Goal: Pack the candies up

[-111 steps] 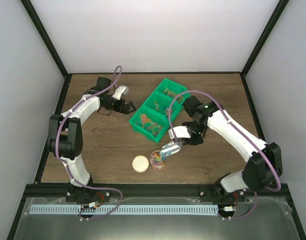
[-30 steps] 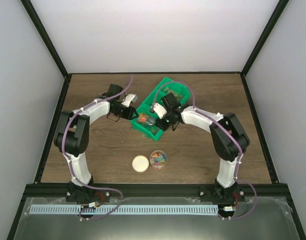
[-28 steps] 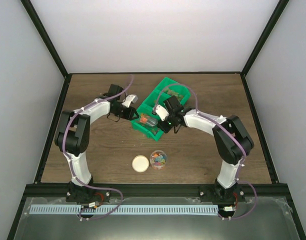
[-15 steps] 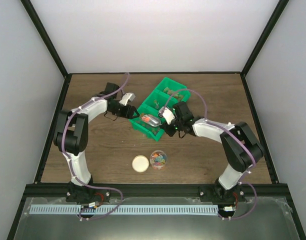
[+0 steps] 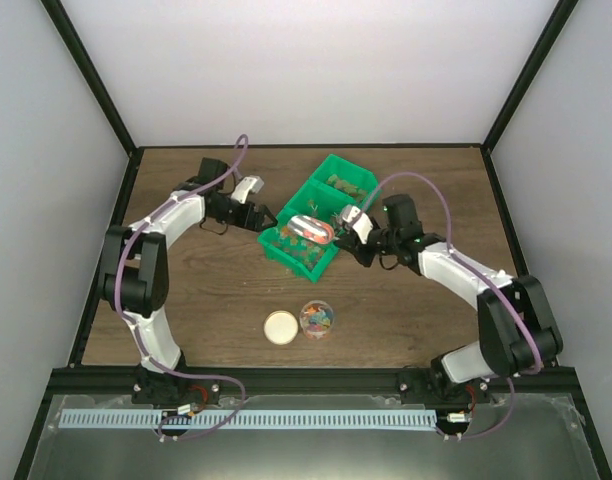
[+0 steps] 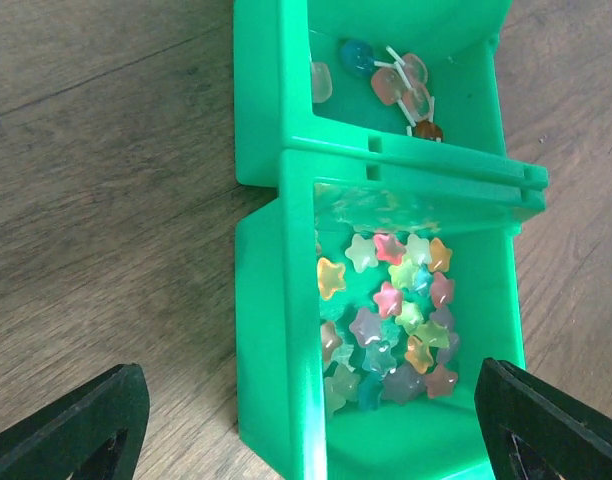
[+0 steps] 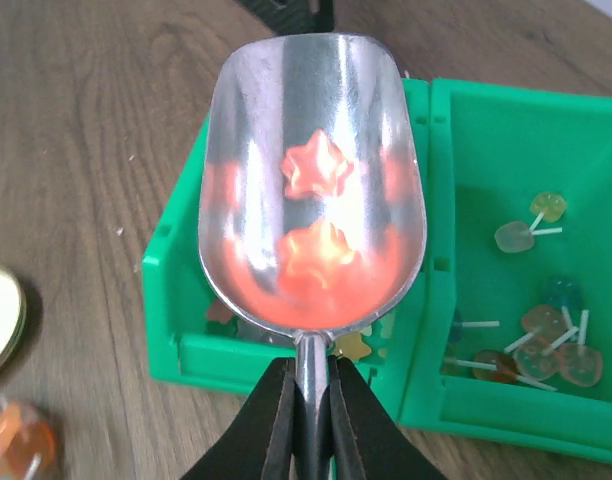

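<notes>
Sitting in the scoop [image 7: 276, 100] — candies [image 7: 316, 166], beyond right jaws.

The silver scoop [image 7: 311, 200] carries two orange-red star candies [image 7: 316, 165] (their glow tints its shiny bowl). Beneath it the bins [image 7: 486, 150] are bright green, with pastel pink, yellow, green and blue stars inside. At its handle are black fingers [image 7: 269, 428]. The table [image 7: 86, 120] is brown wood grain.

The polished silver metal scoop [image 7: 256, 130] is mirroring two glossy orange star candies [image 7: 316, 165]; the smooth green plastic bins [image 6: 276, 330] are shining against the matt brown wood-grain tabletop [image 6: 106, 200].
</notes>
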You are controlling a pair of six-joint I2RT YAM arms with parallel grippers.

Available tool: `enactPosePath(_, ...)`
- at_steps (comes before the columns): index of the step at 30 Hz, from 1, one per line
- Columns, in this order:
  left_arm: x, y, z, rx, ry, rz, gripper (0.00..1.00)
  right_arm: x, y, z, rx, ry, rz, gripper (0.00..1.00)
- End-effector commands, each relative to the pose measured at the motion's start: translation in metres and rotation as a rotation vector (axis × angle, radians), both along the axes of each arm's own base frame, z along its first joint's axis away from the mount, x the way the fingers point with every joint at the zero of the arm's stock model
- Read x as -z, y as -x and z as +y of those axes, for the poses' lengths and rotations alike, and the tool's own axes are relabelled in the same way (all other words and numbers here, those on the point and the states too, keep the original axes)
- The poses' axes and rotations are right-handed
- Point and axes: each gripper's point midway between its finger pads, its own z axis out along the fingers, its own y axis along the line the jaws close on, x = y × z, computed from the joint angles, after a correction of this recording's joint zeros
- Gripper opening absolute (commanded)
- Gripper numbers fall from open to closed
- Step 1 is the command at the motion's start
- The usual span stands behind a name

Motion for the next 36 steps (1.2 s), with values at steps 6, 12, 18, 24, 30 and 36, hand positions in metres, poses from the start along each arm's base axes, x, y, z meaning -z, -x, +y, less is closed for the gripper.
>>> enactPosePath(6,-0.015,0.001,0.003,0.0,0.004,-0.047,0.92,-0.023,0.064,-0.028,-0.365,0.099,-0.179,0.01)
enactPosePath(12,-0.013,0.004,0.003,-0.001,0.002,-0.04,0.92,-0.025,0.112,-0.045,-0.529,0.18,-0.243,0.01)
enactPosePath(18,-0.014,0.003,0.002,0.0,0.007,-0.041,0.92,-0.022,0.135,-0.061,-0.607,0.279,-0.191,0.01)
enactPosePath(24,-0.013,0.001,0.002,0.0,0.002,-0.037,0.92,-0.022,0.14,-0.073,-0.641,0.362,-0.134,0.01)
enactPosePath(30,-0.009,-0.001,0.002,-0.002,0.001,-0.027,0.92,-0.017,0.139,-0.08,-0.675,0.456,-0.084,0.01)
enactPosePath(36,-0.01,-0.006,0.002,-0.004,-0.005,-0.038,0.92,-0.014,0.134,-0.079,-0.702,0.543,-0.07,0.01)
